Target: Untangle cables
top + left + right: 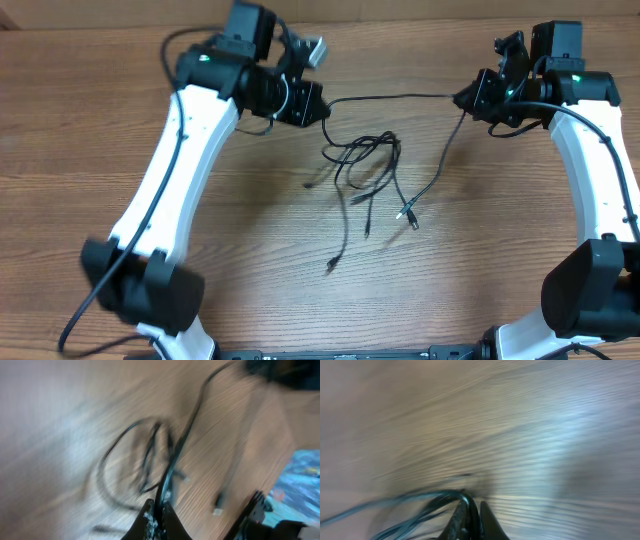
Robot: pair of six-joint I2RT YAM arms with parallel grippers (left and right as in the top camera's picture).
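so, the left gripper [322, 106] and the right gripper [463, 99] both pinch the thin black bendy cables [372, 160] tight. one runs from jaws to jaws; most lie tangled beside the left jaws, not undone yet.

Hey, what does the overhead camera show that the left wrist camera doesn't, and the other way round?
Overhead only: both white arms in full, with one of the cables stretched from the left gripper to the right gripper. Left wrist only: a close look at the left fingers pinched shut on that strand, and a blue patterned patch beyond the table edge. Both: the loose loops on the wooden table.
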